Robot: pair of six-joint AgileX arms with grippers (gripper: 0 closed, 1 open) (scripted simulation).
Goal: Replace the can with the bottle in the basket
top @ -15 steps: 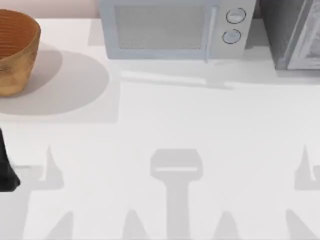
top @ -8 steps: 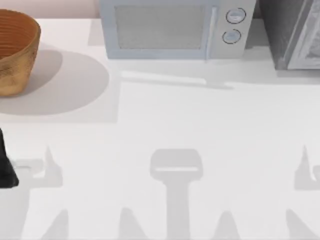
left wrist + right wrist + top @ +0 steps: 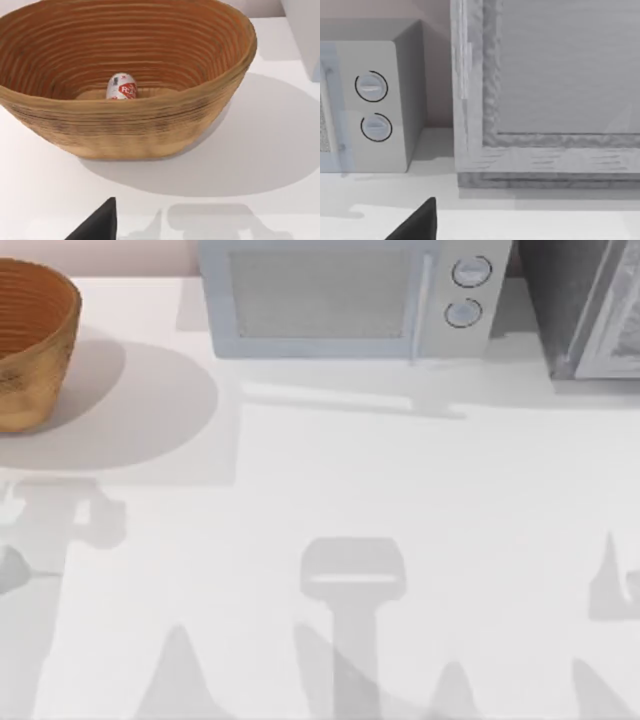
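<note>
Inside the large round orange-brown woven wicker basket (image 3: 125,75), on its floor near the far wall, stood the small white can (image 3: 122,86) with red label markings; its rounded upper part showed above the near rim, and its base was hidden behind that rim. The basket's ribbed walls ran in even horizontal coils up to a wide mouth, the outer wall paler and more yellow than the inside. From above, the basket (image 3: 35,345) sat on the white table (image 3: 340,490), well to the left of the pale grey microwave oven (image 3: 345,295) standing at the table's back, and cast a broad round shadow toward the microwave. A grey textured cabinet (image 3: 585,305) stood just right of the microwave. In the left wrist view a black tip of the left tool (image 3: 97,225) showed on the near side of the basket, apart from it; whether that tool was open or closed could not be told. The right tool (image 3: 417,225) showed as a black tip before the microwave (image 3: 370,105) and cabinet (image 3: 545,90), its state likewise unclear.
</note>
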